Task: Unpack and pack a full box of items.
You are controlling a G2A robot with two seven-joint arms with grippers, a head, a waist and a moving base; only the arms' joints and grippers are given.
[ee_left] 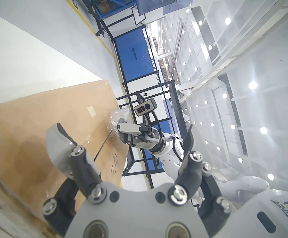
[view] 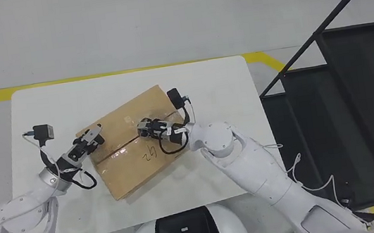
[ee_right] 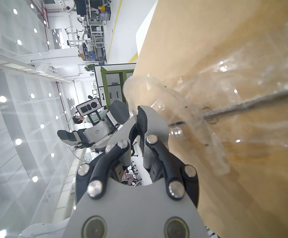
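A closed brown cardboard box [view: 134, 148] lies at a slant in the middle of the white table [view: 204, 86]. My right gripper [view: 144, 128] rests over the box top near its centre seam, shut on a strip of clear tape [ee_right: 180, 99] that lifts off the cardboard [ee_right: 202, 33]. The left wrist view shows that tape [ee_left: 119, 113] crumpled at the right gripper's tip [ee_left: 122, 129]. My left gripper [view: 92, 137] hangs at the box's left edge, open with nothing between its fingers [ee_left: 60, 137]; the box top [ee_left: 45, 117] stretches away beside it.
A black metal stair frame [view: 341, 96] stands just off the table's right side. A yellow floor line [view: 96, 76] runs behind the table's far edge. Bare table surface lies on every side of the box.
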